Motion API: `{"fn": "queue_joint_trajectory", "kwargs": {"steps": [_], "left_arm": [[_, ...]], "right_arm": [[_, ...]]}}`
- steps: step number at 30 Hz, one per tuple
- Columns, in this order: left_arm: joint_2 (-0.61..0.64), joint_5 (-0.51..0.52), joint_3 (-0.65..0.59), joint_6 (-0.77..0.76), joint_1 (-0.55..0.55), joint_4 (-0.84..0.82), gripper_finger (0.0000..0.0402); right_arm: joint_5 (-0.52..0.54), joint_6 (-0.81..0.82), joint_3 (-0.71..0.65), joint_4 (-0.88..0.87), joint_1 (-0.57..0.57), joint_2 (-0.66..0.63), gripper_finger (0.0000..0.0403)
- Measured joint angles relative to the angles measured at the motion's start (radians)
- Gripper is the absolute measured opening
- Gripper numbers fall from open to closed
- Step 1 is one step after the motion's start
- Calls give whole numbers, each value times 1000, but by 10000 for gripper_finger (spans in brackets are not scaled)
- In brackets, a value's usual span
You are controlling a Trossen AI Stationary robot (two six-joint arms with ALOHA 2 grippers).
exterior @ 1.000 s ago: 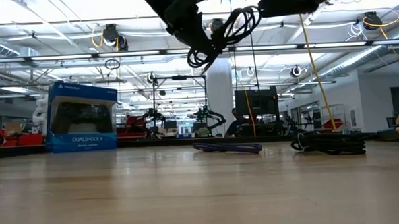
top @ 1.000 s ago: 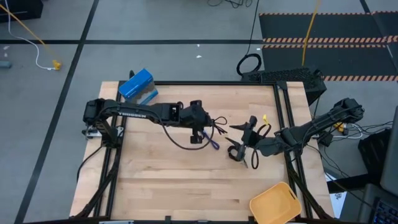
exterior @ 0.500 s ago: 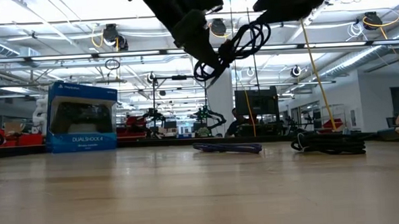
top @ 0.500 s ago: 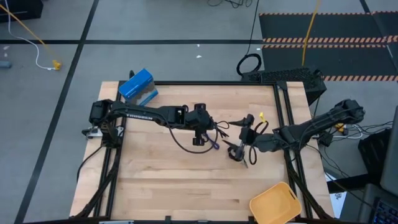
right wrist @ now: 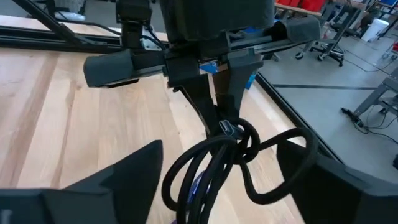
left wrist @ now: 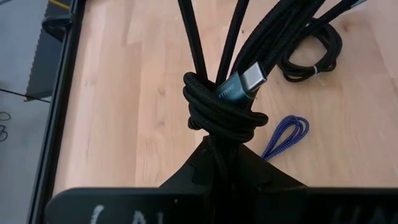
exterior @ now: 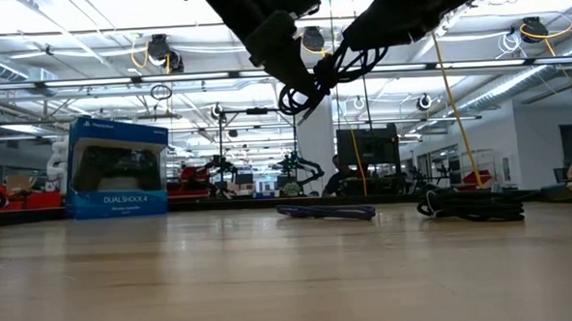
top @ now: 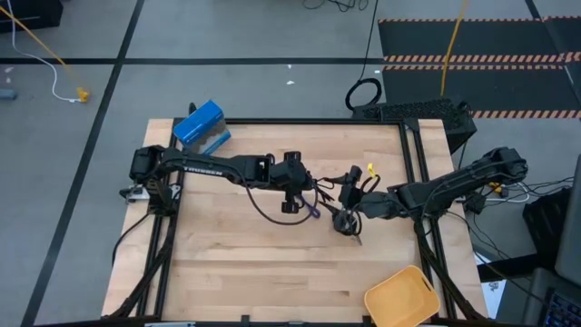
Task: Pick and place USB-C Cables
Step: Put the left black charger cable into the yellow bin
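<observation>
My left gripper [top: 304, 186] is shut on a coiled black USB-C cable [left wrist: 221, 115], held high over the table's middle [exterior: 307, 82]. The cable's silver plug [left wrist: 252, 78] sticks out of the coil. My right gripper [right wrist: 224, 152] is open and close to the left one [top: 349, 193]. Its fingers stand on either side of the cable's loops [right wrist: 217, 162]; I see no contact. The blue-purple cable [top: 311, 211] lies flat on the wood [exterior: 327, 212]. A second black cable [top: 345, 222] lies coiled beside it [left wrist: 311, 53]. My left gripper pinches the black cable at its tightly wound waist [left wrist: 217, 127] between both fingers. In the low view the fingers slant down from the upper left [exterior: 276, 45]. The cable is lifted clear of the table, and its loops spread out beyond the fingers toward my right gripper.
A blue box [top: 200, 125] stands at the table's far left corner [exterior: 117, 168]. A yellow tray [top: 399, 295] sits at the near right corner. Dark frame rails [top: 413, 154] run along the table's sides.
My right gripper has moved toward the table's left, closing in on the left gripper until its open fingers flank the held cable's loops. My left gripper dipped a little with the cable, then kept still. Both cables on the table have stayed put.
</observation>
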State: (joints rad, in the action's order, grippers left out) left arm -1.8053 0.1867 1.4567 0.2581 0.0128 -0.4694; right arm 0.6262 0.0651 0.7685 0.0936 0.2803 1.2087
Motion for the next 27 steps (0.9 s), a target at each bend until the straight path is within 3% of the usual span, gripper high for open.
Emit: {"fn": "queue_joint_trajectory", "kwargs": {"steps": [13,19,27], "left_arm": [[0,0,0,-5,-1,0,24],[0,0,0,-16,-1,0,42],[0,0,0,-17,-1,0,36]], "right_arm": [[0,1,0,-1,1,0,148],[0,49,0,-38,1,0,107],[0,54,0,-54,1,0,62]]}}
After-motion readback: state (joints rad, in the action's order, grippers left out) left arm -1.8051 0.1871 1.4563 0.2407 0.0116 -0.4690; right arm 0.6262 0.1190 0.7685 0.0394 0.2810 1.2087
